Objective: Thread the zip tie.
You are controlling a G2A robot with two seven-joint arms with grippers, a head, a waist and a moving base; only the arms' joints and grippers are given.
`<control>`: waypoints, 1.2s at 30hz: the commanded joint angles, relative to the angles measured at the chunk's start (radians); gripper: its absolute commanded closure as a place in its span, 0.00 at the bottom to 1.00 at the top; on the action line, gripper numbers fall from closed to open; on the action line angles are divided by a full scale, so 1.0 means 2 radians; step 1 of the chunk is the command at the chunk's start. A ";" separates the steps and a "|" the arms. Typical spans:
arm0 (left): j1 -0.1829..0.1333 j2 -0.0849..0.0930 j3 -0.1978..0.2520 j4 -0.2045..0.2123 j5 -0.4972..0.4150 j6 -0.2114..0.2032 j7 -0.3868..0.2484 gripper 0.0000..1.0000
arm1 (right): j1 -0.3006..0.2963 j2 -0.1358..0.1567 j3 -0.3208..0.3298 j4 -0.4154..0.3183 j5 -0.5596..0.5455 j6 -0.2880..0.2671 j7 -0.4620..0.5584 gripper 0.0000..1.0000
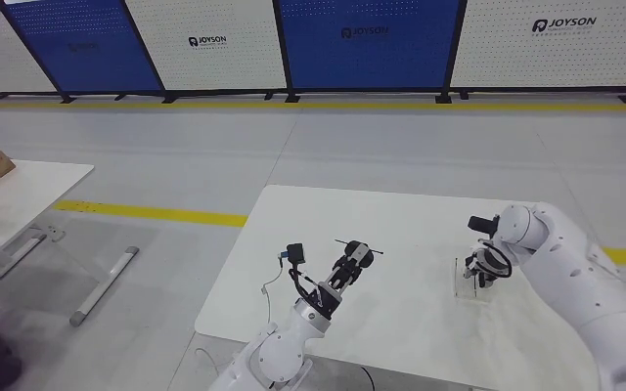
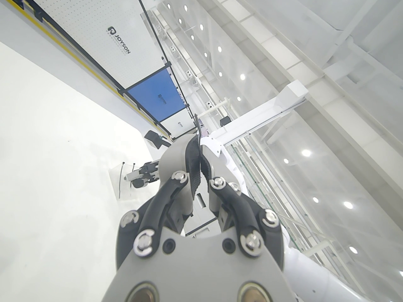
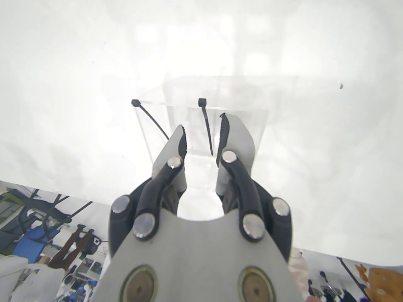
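Observation:
My left gripper (image 1: 350,266) is near the middle of the white table (image 1: 411,210), shut on a thin black zip tie (image 1: 359,245); the tie's end pokes out past the closed pads (image 2: 196,122). To the right, my right gripper (image 1: 480,267) is at a clear acrylic stand (image 1: 468,284) that holds two black zip ties lying flat. In the right wrist view that gripper (image 3: 202,122) is open, with one flat-lying tie (image 3: 205,120) between its fingertips, not pinched. The second tie (image 3: 150,117) lies just outside one finger.
The clear stand (image 2: 115,176) sits near the table's right side, with bare tabletop between the two arms. Another white table (image 1: 39,191) stands apart at the left. Blue and white panels (image 1: 372,44) line the far wall.

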 commanded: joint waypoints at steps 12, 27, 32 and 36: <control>0.000 0.000 0.000 0.000 0.000 0.000 0.000 1.00 | 0.017 -0.028 -0.017 0.055 -0.007 -0.006 0.004 0.85; 0.000 0.000 0.000 0.000 0.000 0.000 0.000 1.00 | 0.022 -0.035 -0.011 0.065 -0.024 -0.024 -0.009 1.00; 0.000 0.000 0.000 0.000 0.000 0.000 0.000 1.00 | 0.008 -0.017 0.013 0.032 -0.026 -0.033 -0.017 1.00; 0.000 0.000 0.000 0.000 0.000 0.000 0.000 1.00 | -0.016 0.009 0.049 -0.020 -0.024 -0.047 -0.023 1.00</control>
